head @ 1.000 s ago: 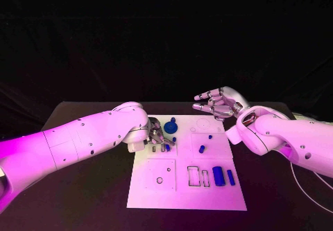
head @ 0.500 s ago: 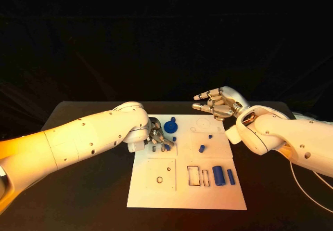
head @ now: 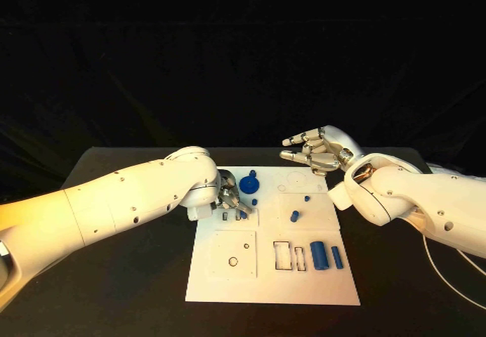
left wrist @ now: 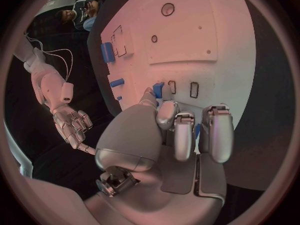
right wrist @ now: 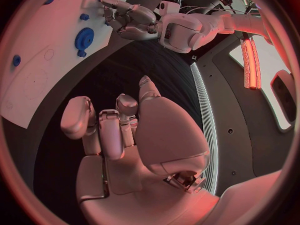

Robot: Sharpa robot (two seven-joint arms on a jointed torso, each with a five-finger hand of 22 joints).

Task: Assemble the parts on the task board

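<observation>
The white rectangular task board (head: 273,281) lies flat in the middle of the black table (head: 121,281), its long side running away from the robot. Several small blue parts sit on it. A blue toothed gear wheel (head: 249,186) lies on the far section, left of centre, with a small blue peg (head: 252,173) just beyond it. Near the board's middle stand a short blue pin (head: 295,217) and, just beyond it, a smaller blue stud (head: 307,199). On the near right section a thick blue cylinder (head: 318,256) lies beside a thinner blue bar (head: 336,258), the 2 side by side and parallel (both right of the 2 rectangular slots (head: 290,257)).

The left hand (head: 228,199) rests low over the board's left edge, just near of the gear wheel. Its fingers are curled down, and in the left wrist view the thumb and a fingertip (left wrist: 166,114) pinch a small blue block (left wrist: 158,90) at one of the narrow slots (left wrist: 194,89) on the board.

The right hand (head: 316,152) is raised above the table beyond the board's far right corner, well apart from every part. Its fingers (right wrist: 100,130) are curled in toward the palm, with nothing in them.
</observation>
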